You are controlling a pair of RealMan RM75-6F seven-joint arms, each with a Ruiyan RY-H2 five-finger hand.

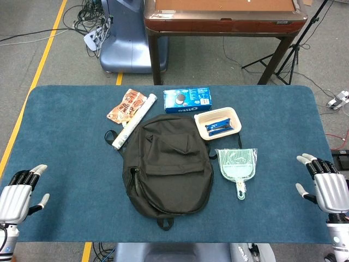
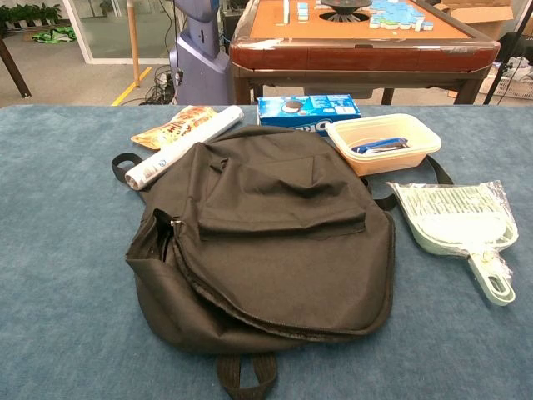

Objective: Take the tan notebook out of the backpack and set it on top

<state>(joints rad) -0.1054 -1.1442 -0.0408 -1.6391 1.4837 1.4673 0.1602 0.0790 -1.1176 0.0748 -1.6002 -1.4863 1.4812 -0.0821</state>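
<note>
The blue desk (image 1: pixel 65 120) carries a dark backpack (image 1: pixel 166 164) lying flat at its middle, zipper part open along the near-left edge. The tan notebook is not visible; presumably it sits inside. To start well, one hand should probably pin the bag while the other widens that zipper gap before reaching in. The left hand (image 1: pixel 19 194) and right hand (image 1: pixel 324 183) rest at the near corners, fingers apart, holding nothing. Right of the bag lies a green dustpan (image 1: pixel 237 166); far of that, a cream tray (image 1: pixel 218 123) holds a blue item.
</note>
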